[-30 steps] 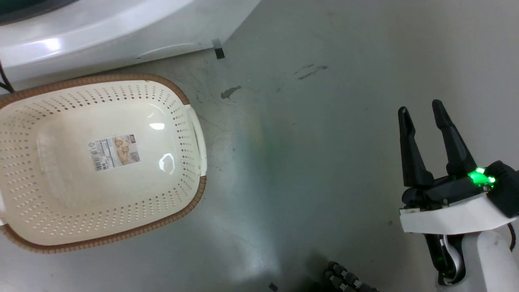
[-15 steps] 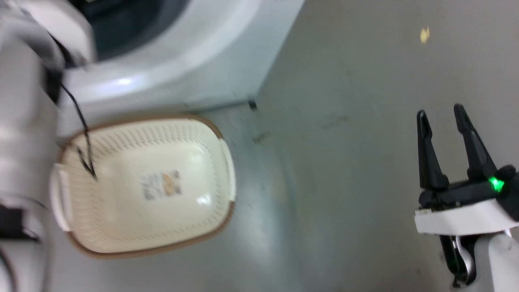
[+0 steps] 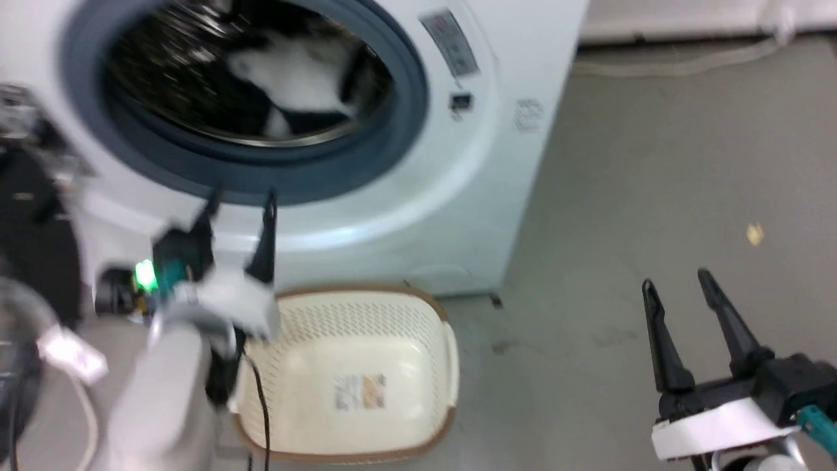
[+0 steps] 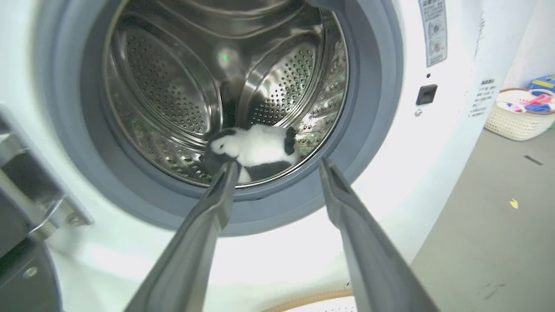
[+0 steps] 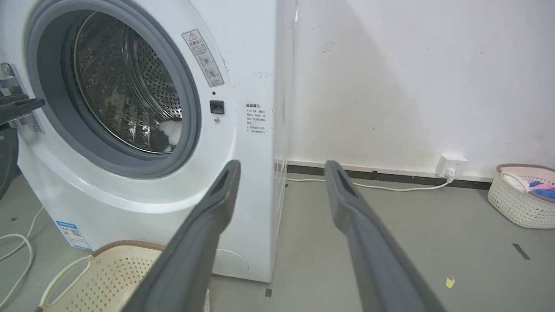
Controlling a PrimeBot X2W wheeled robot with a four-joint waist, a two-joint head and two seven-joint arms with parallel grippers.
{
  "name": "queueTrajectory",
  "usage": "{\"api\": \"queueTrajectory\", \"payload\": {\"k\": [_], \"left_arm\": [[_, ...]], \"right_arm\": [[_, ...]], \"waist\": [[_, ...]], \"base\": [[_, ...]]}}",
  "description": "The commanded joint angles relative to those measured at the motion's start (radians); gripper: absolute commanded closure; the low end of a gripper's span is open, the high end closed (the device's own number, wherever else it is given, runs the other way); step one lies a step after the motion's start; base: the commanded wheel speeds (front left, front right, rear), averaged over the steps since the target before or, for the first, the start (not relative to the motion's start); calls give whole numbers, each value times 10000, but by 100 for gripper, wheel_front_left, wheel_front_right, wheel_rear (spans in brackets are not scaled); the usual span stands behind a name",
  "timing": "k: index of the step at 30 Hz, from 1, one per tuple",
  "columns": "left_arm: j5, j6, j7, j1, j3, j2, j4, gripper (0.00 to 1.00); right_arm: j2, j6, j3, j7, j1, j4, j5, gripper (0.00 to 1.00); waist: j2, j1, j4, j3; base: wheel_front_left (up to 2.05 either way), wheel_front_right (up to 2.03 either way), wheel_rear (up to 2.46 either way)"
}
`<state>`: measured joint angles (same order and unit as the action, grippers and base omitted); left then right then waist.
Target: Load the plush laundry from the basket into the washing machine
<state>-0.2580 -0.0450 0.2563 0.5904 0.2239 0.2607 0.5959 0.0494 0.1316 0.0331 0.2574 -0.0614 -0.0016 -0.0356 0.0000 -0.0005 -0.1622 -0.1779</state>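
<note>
The plush panda (image 4: 256, 149) lies crosswise at the bottom of the washing machine's drum (image 4: 164, 86), centre frame, straight ahead of the spread, empty fingers of the left gripper (image 4: 278, 164), the nearer arm; the right gripper (image 3: 677, 281), also spread, hangs well apart at lower right.

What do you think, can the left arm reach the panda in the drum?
Probably yes: the left gripper hangs open before the washing machine, and the panda lies at the front of the drum, nothing between.
</note>
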Motion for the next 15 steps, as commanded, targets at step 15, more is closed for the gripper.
{"api": "queueTrajectory", "payload": {"k": [15], "left_arm": [[-48,1297,54,-5362,-283,-830,-3654,0]], "right_arm": [[8,-9,-242,44,1018,238,-42,0]], "waist": [[0,5,1509,1682]], "base": [[0,0,0]]}}
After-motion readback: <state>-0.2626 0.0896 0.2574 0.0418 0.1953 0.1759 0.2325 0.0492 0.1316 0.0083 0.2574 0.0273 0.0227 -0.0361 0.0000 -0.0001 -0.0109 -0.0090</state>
